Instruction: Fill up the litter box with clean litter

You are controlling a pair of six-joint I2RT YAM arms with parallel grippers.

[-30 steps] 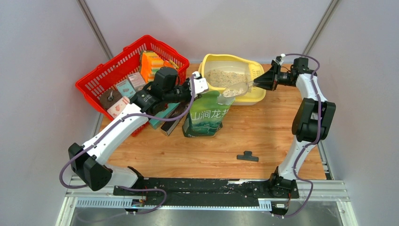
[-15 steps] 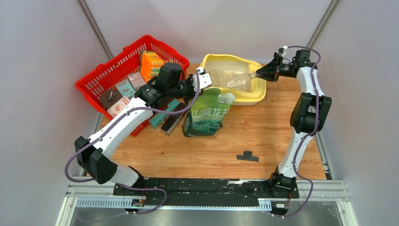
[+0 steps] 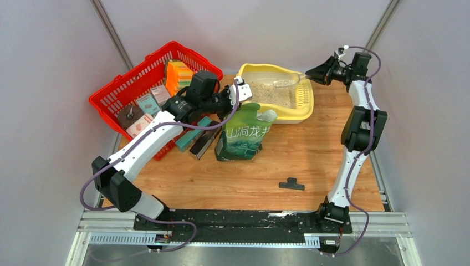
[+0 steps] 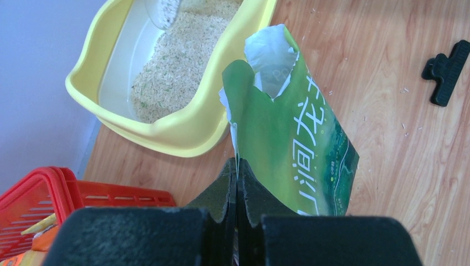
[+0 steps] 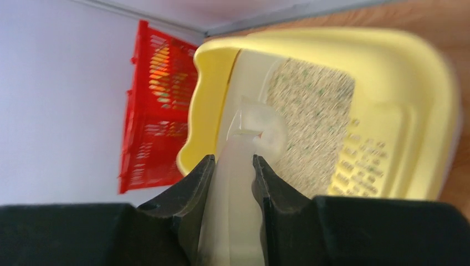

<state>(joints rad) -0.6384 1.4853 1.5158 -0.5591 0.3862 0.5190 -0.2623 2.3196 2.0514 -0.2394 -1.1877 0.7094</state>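
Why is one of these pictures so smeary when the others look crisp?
Right wrist view: smeared as if by motion, with the litter box rim and red basket mesh streaked and the pale scoop washed out. Left wrist view: sharp on the green bag and the litter, though the left gripper is dark and featureless. Top view: evenly lit and crisp, with only soft shadows on the table.

Legible text I can read: large white Chinese characters "山涧龙" on the front of the upright green printed plastic bag (image 3: 244, 136); the fourth character is unclear.
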